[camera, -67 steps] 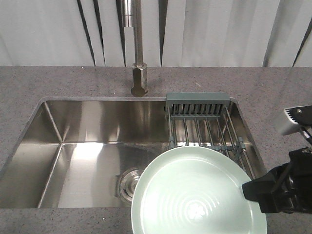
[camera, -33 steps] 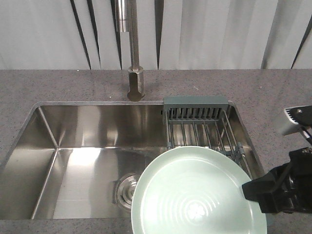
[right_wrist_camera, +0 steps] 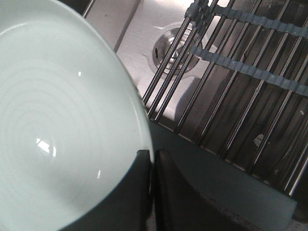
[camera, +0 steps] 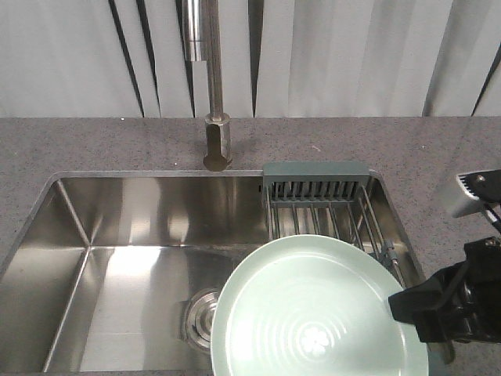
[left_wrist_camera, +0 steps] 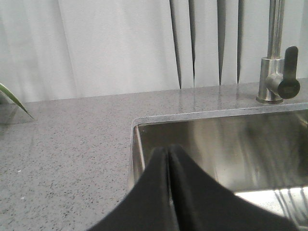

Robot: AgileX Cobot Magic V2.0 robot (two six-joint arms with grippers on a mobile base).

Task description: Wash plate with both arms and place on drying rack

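Steel sink [camera: 117, 227], with the plate [camera: 313, 313] pinched at its rim and the drying rack [camera: 317, 204] just behind it.
You hold the plate nearly flat over the basin in the lower centre-right of the front view, where its far edge hides the rack's near end. The rack's wires run away up-frame toward the slotted grey-blue end at upper right, so your route is straight back, and I judge nothing stands in the way. Your right gripper [right_wrist_camera: 153, 183] clamps the plate's right rim and is the nearer arm. Your left gripper [left_wrist_camera: 168, 183] hangs at the sink's left edge, fingers pressed together and empty. The faucet [camera: 215, 117] stands left of the rack and the drain [camera: 200, 313] lies just left of the plate.
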